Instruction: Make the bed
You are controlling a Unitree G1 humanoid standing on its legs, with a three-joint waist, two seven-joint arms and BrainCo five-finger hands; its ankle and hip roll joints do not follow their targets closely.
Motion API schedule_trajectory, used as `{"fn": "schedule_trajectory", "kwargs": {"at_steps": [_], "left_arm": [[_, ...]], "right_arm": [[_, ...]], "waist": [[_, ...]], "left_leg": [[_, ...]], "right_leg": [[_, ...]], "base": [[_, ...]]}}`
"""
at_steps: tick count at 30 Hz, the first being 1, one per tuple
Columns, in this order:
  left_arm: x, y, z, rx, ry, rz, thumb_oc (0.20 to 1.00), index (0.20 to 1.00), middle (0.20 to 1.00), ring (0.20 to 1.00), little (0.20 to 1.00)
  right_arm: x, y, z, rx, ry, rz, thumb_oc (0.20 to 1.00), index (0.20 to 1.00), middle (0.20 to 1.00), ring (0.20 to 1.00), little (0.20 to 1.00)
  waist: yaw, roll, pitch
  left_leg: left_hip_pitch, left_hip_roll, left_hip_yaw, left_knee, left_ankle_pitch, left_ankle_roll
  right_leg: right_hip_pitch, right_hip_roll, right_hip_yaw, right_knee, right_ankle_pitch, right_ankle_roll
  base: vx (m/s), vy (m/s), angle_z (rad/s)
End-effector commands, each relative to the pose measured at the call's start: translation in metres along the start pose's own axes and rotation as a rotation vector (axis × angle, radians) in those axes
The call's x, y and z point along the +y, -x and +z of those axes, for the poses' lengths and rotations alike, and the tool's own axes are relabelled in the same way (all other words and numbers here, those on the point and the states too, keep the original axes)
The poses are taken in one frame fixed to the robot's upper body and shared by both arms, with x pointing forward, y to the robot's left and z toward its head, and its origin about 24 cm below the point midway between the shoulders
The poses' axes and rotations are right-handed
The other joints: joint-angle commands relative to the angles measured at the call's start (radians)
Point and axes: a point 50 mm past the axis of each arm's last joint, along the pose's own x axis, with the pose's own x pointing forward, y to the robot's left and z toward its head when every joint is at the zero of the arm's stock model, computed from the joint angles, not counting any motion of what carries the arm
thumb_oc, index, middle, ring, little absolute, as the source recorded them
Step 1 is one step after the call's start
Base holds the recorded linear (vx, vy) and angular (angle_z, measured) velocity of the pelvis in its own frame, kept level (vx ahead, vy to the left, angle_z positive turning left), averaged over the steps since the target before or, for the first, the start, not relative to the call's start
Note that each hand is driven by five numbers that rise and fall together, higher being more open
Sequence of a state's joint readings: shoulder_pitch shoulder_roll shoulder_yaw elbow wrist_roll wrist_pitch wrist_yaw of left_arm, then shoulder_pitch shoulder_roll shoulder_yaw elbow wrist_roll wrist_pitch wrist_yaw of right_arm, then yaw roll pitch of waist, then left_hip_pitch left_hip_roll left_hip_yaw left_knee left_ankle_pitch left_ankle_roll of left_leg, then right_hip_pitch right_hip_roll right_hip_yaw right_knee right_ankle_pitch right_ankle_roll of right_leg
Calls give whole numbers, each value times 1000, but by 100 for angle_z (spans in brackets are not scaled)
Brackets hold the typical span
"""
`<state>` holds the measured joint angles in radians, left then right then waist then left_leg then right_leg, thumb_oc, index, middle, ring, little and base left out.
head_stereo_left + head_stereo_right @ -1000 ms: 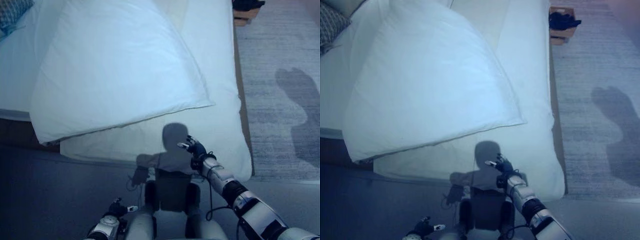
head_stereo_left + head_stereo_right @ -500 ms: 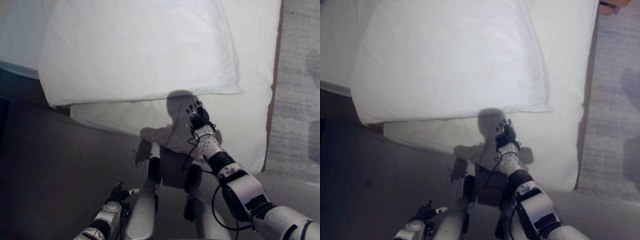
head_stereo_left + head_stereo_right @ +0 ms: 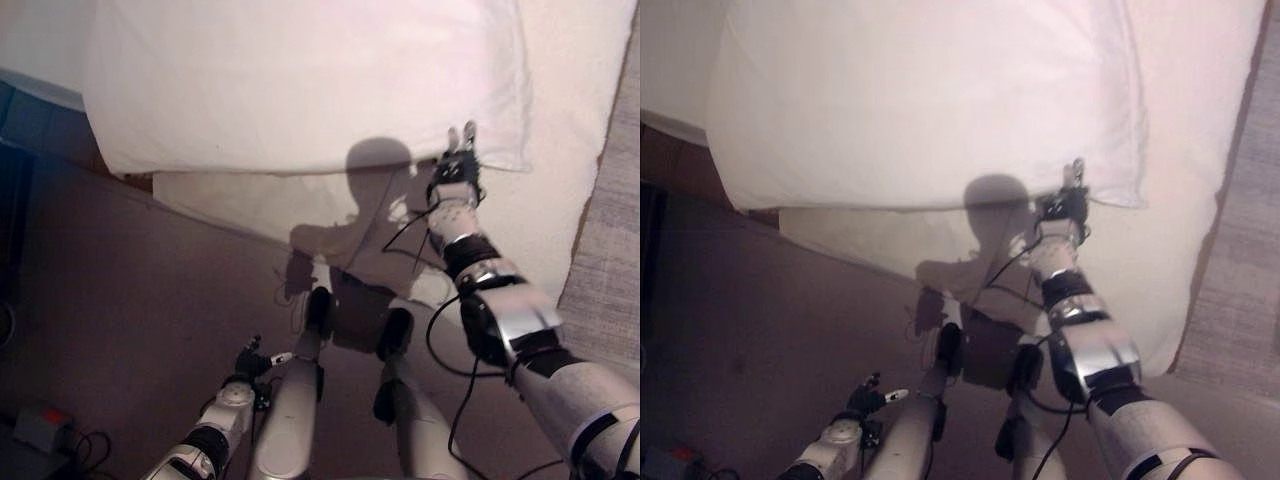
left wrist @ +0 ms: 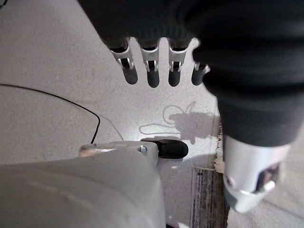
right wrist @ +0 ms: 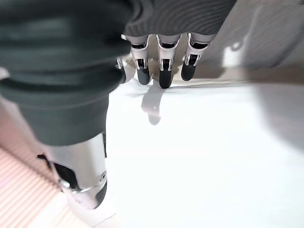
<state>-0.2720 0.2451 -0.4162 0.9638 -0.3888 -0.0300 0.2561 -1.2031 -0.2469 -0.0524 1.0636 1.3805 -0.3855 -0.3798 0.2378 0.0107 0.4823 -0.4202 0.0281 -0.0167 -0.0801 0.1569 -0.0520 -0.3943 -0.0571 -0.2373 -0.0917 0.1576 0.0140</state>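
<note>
Nearest, well short of the bed (image 3: pixel 560 200): left hand (image 3: pixel 252 362), low over grey floor (image 3: pixel 120 300), fingers (image 4: pixel 152 66) straight and apart, empty. Farther on: right hand (image 3: pixel 458 170) at the near corner of the folded white duvet (image 3: pixel 300 80) on the bed, fingers (image 5: pixel 164 66) straight, slightly spread, over white sheet.

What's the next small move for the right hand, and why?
Probably ease the right hand forward and close it on the duvet's near corner. Its fingers are straight and sit right at that corner's edge over the sheet, holding nothing. The left hand hangs low over the floor.
</note>
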Motion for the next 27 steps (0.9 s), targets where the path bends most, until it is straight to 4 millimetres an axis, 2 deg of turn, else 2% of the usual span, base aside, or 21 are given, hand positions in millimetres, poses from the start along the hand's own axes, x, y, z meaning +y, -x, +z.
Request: {"fn": "schedule_trajectory", "kwargs": {"at_steps": [1,2,4,9,11,13,14,15,17,23,27], "left_arm": [[-13,2,-2,10,-10,-35,1000,1000,1000,1000,1000],[-12,2,-1,3,-10,-36,1000,1000,1000,1000,1000],[-9,1,0,-2,-6,-28,1000,1000,1000,1000,1000],[-4,2,-2,-3,-19,-24,1000,1000,1000,1000,1000],[-6,2,-1,-6,-15,-29,1000,1000,1000,1000,1000],[-7,3,1,-20,-3,-35,1000,1000,1000,1000,1000],[-8,3,1,-21,-2,-36,1000,1000,1000,1000,1000],[-7,3,5,-41,-3,-42,1000,1000,1000,1000,1000],[-10,4,9,-58,11,-50,1000,1000,1000,1000,1000],[-18,5,19,-94,52,-67,1000,1000,1000,1000,1000],[-24,5,26,-112,71,-76,1000,1000,1000,1000,1000]], "right_arm": [[36,-2,40,-139,-69,81,1000,1000,1000,1000,1000],[46,-4,57,-182,-56,96,1000,1000,1000,1000,1000],[54,-6,72,-220,-11,108,1000,1000,1000,1000,1000],[65,-9,91,-262,168,111,1000,1000,1000,1000,1000],[69,-8,92,-260,182,125,1000,1000,1000,1000,1000],[67,-12,98,-267,369,102,1000,1000,1000,1000,1000],[68,-12,98,-268,371,102,1000,1000,1000,1000,1000],[62,-16,102,-262,517,62,1000,1000,1000,1000,1000],[64,-17,104,-261,620,54,200,200,200,200,200],[68,-15,96,-244,630,73,200,200,200,200,200],[72,-12,82,-224,548,103,200,200,200,200,200]], "waist": [[16,14,25],[20,14,25],[24,12,23],[31,8,25],[33,7,26],[36,-1,34],[36,1,33],[38,-8,37],[38,-16,38],[34,-24,38],[25,-24,38]], "left_leg": [[-3,-63,4,-7,-42,22],[-13,-64,3,-7,-41,21],[-25,-65,1,-7,-40,20],[-50,-68,2,-7,-46,22],[-59,-69,2,-7,-46,22],[-77,-68,0,-7,-39,21],[-78,-68,0,-7,-39,21],[-90,-66,-2,-7,-36,20],[-113,-65,-7,-7,-32,20],[-157,-64,-22,-7,-23,19],[-168,-65,-18,-7,-23,17]], "right_leg": [[43,-30,0,7,-23,131],[35,-31,-3,7,-20,134],[26,-33,-6,6,-18,137],[0,-31,-3,7,-15,141],[-9,-30,-3,7,-12,142],[-24,-28,-3,7,-7,142],[-25,-28,-3,7,-6,142],[-35,-26,-7,7,-4,142],[-54,-22,-11,6,-1,142],[-93,-19,-23,4,4,143],[-108,-22,-21,4,8,144]], "base": [[11,12,10],[12,6,11],[29,16,8],[19,15,3],[0,0,0],[0,0,0],[0,0,0],[0,0,0],[16,-35,2],[5,-8,2],[-5,12,2]]}}
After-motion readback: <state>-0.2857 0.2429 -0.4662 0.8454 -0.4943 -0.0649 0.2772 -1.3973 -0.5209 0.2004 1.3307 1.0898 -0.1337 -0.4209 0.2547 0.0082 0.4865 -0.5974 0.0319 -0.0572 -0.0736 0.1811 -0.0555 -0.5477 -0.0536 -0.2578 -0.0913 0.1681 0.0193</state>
